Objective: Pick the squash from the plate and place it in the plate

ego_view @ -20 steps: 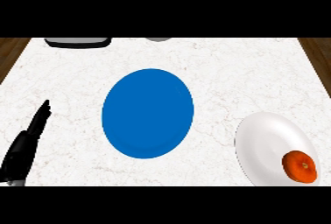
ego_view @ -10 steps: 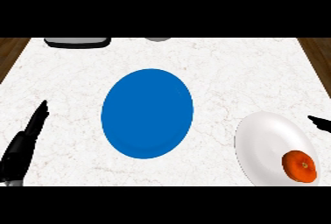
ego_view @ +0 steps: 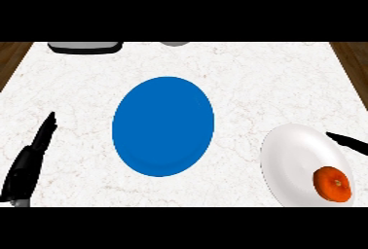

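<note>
An orange squash (ego_view: 333,183) lies on the white plate (ego_view: 296,155) at the lower right of the counter. A blue plate (ego_view: 163,125) sits bare in the middle. Only straight black fingers of my right hand (ego_view: 348,143) show at the right edge, just above the white plate's far side and well short of the squash. At the lower left my left hand (ego_view: 28,160) rests edge-on with its fingers straight, holding nothing.
A dark tray-like object (ego_view: 84,46) and a small grey thing (ego_view: 174,43) sit at the counter's far edge. Wooden floor shows past the far corners of the white marbled counter (ego_view: 251,82).
My right hand has come into view from the right edge and its fingers have slid a little further left over the white plate's rim. The left hand stays still.
</note>
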Action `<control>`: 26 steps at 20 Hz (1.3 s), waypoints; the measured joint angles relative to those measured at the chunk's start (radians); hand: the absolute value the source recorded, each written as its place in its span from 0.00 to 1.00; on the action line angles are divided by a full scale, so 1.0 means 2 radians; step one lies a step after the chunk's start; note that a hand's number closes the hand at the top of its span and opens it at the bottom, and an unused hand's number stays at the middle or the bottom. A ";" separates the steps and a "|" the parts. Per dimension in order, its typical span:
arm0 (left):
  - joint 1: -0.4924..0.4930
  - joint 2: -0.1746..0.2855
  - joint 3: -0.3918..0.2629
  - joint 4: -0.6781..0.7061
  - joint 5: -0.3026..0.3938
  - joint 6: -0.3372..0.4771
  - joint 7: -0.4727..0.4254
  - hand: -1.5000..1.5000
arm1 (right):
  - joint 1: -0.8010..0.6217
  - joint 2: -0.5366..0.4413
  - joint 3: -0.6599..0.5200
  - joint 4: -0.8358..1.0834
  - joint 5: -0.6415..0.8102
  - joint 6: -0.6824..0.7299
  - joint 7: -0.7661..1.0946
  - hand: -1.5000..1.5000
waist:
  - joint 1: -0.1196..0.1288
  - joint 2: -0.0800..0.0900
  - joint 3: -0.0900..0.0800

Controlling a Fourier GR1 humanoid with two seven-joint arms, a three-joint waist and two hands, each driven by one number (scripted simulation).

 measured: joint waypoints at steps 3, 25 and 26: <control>0.005 -0.004 0.005 0.004 -0.003 -0.005 -0.007 0.50 | -0.001 0.003 0.020 0.017 0.018 -0.017 -0.019 0.00 | 0.000 0.000 0.000; 0.004 -0.035 0.026 -0.012 -0.038 -0.026 0.009 0.50 | -0.044 0.043 0.069 0.121 0.061 -0.094 -0.096 1.00 | -0.002 -0.003 -0.004; 0.006 -0.033 0.030 -0.013 -0.037 -0.029 0.008 0.50 | -0.045 0.044 0.069 0.122 0.061 -0.098 -0.098 1.00 | -0.002 -0.003 -0.004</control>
